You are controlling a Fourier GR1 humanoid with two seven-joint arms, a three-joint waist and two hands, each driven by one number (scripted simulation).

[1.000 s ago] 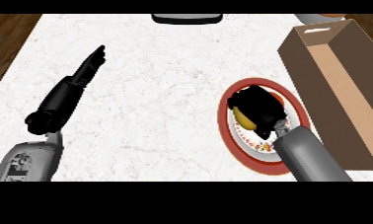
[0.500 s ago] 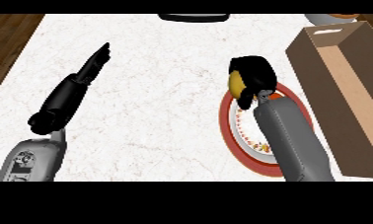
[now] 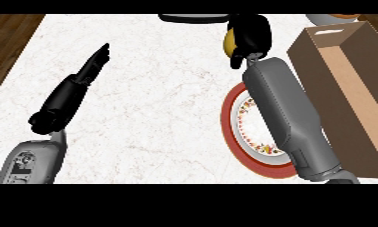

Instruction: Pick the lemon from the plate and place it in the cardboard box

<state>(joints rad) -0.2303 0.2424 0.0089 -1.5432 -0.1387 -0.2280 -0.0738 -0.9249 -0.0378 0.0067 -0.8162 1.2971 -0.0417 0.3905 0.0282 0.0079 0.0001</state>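
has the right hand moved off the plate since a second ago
Yes. The right hand, shut on the lemon, was over the plate a second ago; now it is past the plate's far rim, beside the cardboard box.

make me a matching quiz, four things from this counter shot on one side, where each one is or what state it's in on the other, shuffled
Things:
1. lemon
2. plate
3. cardboard box
4. left hand

Places or states:
A. open, fingers straight, at the left of the view
B. at the right edge, open top
C. partly under the right forearm
D. held in the right hand, off the plate

Pairs: 1-D, 2-C, 3-B, 4-A
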